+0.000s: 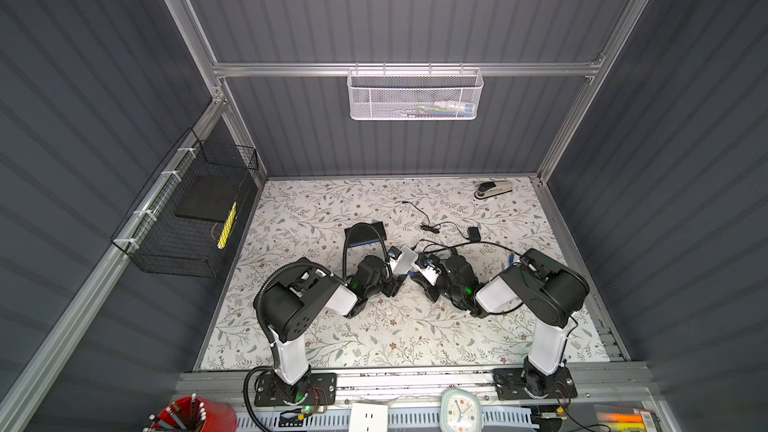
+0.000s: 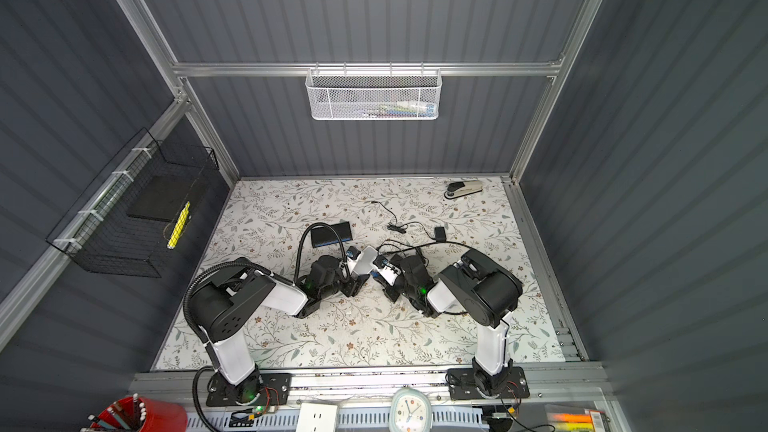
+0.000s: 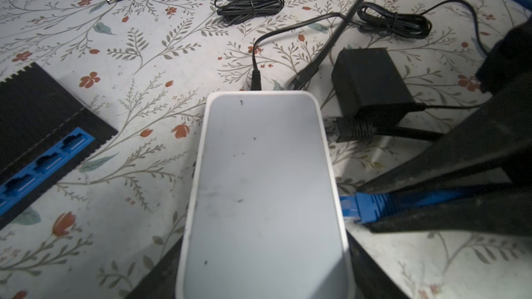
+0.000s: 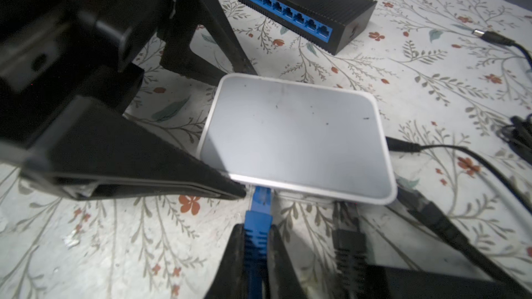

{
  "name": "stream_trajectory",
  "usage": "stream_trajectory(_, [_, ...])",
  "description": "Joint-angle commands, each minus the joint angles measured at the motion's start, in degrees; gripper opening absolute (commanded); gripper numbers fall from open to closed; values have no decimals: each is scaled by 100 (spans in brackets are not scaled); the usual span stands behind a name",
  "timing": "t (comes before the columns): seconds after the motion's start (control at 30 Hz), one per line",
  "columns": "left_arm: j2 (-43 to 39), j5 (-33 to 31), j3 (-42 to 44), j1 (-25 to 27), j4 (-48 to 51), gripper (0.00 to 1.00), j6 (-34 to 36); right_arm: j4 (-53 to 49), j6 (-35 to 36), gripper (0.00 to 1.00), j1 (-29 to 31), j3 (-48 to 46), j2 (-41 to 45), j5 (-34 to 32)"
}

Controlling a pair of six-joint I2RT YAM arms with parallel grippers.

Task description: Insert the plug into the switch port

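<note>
Top view: left gripper (image 1: 400, 270) and right gripper (image 1: 417, 273) meet at the white switch (image 1: 405, 259).

Left wrist: the left jaws stand wide, clamped on the switch's two long sides. The blue plug (image 3: 365, 205) touches its port side.

Right wrist: the right jaws are nearly closed, pinching the plug's boot. Its nose is under the switch rim, beside a black plug (image 4: 345, 225); depth unclear.

Best: push straight along the plug's axis, with the left bracing firmly.
</note>
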State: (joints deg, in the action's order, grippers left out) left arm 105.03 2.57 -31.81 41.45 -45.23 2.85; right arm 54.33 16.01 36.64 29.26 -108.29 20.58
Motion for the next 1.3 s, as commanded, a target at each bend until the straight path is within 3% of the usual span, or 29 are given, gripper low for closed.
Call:
stream_trajectory(0.0, [454,3546,88,978,1330,11,68,-375,888,0,73,227,-175,1230])
stream_trajectory(0.07, [512,3623,50,992,1264,11,24,-890,893,0,145,469,-153,1040])
stream_trajectory(0.23, [580,3687,-97,1046,1294,11,-7,-1743,-85,0,649,1221,-220,-1276])
stream_trajectory(0.33, [652,3699,-123,1134,1110,11,-156,-1799,-586,0,817,1316,-181,-1796])
stream_trajectory(0.4, [695,3737,-132,1187,994,11,-266,-1492,-906,0,801,1237,-213,-1669])
stream_trajectory(0.47, [682,3722,-100,1240,884,11,-339,-1047,-882,0,792,1026,-240,-1140])
stream_trajectory(0.53, [624,3618,-3,1240,786,12,-427,390,-564,0,766,442,-360,-341])
stream_trajectory(0.6, [512,3415,101,1227,774,13,-501,1177,-563,0,634,23,-469,110])
stream_trajectory(0.73, [416,2670,253,1091,713,20,-856,201,-354,0,627,-77,-248,-252])
stream_trajectory(0.8, [413,2498,266,973,754,26,-1033,32,-366,1,627,-300,-115,-531])
stream_trajectory(0.83, [398,2307,335,925,681,34,-1145,0,-427,2,625,-419,-53,-665])
stream_trajectory(0.97, [54,2036,460,624,713,53,-1378,26,-512,5,642,-831,-22,-1052])
stream_trajectory(1.07, [-572,1804,304,498,1618,65,-1240,-254,-501,7,648,-901,5,-1247])
stream_trajectory(1.17, [-1339,1365,185,469,2665,83,-1036,-339,-563,12,651,-964,11,-1406])
stream_trajectory(1.27, [-2166,1044,258,444,3300,96,-969,-307,-633,26,651,-1059,74,-1491])
